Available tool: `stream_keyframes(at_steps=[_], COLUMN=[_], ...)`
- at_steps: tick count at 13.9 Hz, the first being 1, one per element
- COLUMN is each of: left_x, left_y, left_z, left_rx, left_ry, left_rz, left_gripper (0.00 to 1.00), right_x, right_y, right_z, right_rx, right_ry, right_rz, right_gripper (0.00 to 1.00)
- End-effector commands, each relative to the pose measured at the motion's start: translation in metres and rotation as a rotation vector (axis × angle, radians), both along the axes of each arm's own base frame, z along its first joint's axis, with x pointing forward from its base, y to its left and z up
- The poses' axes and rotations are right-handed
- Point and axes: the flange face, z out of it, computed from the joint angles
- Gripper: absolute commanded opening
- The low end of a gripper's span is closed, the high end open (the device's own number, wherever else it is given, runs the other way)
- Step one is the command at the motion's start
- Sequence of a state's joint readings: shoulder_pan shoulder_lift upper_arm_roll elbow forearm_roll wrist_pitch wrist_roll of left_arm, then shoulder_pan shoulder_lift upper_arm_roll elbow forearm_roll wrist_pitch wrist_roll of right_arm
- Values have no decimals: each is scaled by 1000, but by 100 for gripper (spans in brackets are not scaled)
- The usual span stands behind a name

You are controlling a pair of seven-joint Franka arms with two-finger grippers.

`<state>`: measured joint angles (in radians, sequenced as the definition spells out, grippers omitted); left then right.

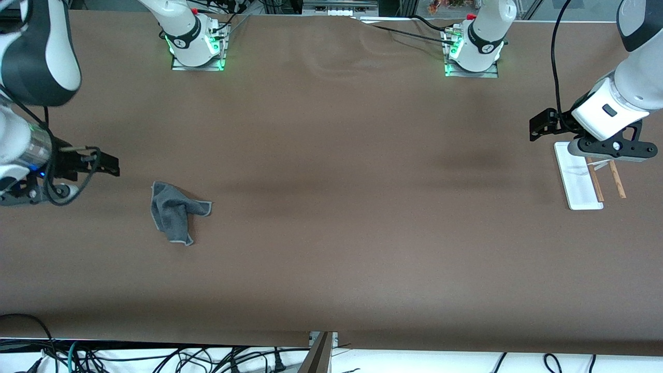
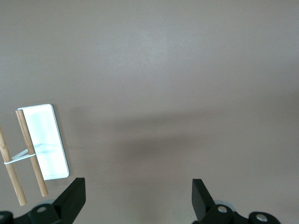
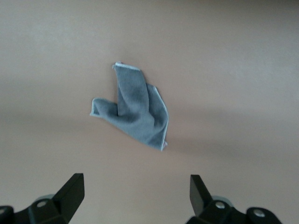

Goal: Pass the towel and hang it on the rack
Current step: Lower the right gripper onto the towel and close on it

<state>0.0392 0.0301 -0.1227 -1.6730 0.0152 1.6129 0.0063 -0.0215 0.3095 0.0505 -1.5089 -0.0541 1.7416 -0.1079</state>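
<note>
The towel (image 1: 173,212) lies crumpled on the brown table toward the right arm's end, grey side up with its pale stitched edge showing. In the right wrist view the towel (image 3: 135,109) lies ahead of my right gripper (image 3: 135,191), which is open and empty. In the front view the right gripper (image 1: 36,192) hovers at the table's end, beside the towel. The rack (image 1: 577,178) lies toward the left arm's end, a white base with two wooden rods (image 1: 616,178). My left gripper (image 1: 611,150) hovers over it. In the left wrist view the left gripper (image 2: 138,196) is open and empty, with the rack (image 2: 46,144) beside it.
The two arm bases (image 1: 197,46) (image 1: 474,52) stand along the table's edge farthest from the front camera. A black cable (image 1: 557,62) hangs by the left arm. Loose cables (image 1: 155,357) lie below the table's near edge. Bare table (image 1: 336,207) lies between towel and rack.
</note>
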Motion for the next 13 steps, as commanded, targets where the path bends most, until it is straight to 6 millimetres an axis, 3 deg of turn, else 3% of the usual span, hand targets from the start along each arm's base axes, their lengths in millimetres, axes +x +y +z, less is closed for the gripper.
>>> stream_keyframes(at_steps=[1,2,5,8,13], left_x=[-5,-4,-4,-4,-4], left_y=[1,1,1,1,1], left_z=[4,5,5,5,5], left_rx=[-25,-25,-25,-25,-25], left_ry=[-5,-8,-8,-8,-8], left_rz=[-14,-13,-14,-14,-14], left_gripper=[100,100,100,100,100], right_x=[24,31,48,55,75], right_y=[11,23,30,48,55], right_z=[-38,-53,-114,-144,-192], right_rx=[9,7,24,27,44], right_ry=[-26,-39,-41,-56,-170], right_rz=[12,27,32,65,75], right_gripper=[100,100,100,100,100])
